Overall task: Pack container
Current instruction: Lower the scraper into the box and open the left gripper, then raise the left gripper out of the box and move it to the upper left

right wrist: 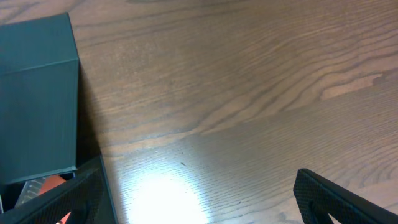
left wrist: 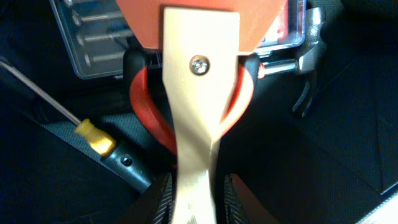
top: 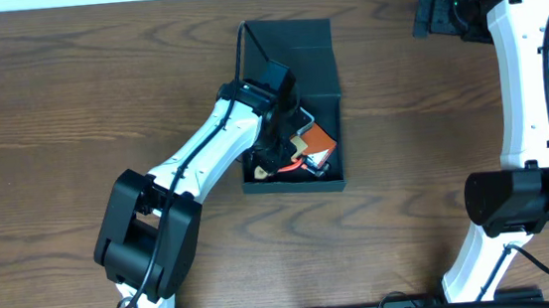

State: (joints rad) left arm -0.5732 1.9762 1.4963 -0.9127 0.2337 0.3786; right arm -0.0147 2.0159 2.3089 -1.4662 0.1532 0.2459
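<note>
The dark teal-black container [top: 290, 41] stands open in the middle of the table, its flap lid raised at the far side. My left gripper [top: 276, 152] reaches down inside it. In the left wrist view my left gripper [left wrist: 198, 202] is letting go of the flat pale handle [left wrist: 200, 93] of a tool with an orange head, just above the container floor [left wrist: 323, 155]. Under it lie a red-handled tool [left wrist: 144, 106], a yellow-and-black screwdriver [left wrist: 102, 142], a clear drill-bit case [left wrist: 93, 37] and a hammer head [left wrist: 309, 62]. My right gripper [top: 436, 10] is open and empty over bare table at the far right.
In the right wrist view the container's teal lid [right wrist: 37, 93] stands at the left, with my open right gripper [right wrist: 199, 208] over brown wood table [right wrist: 249, 93]. The right arm's base stands at the front right [top: 518, 198].
</note>
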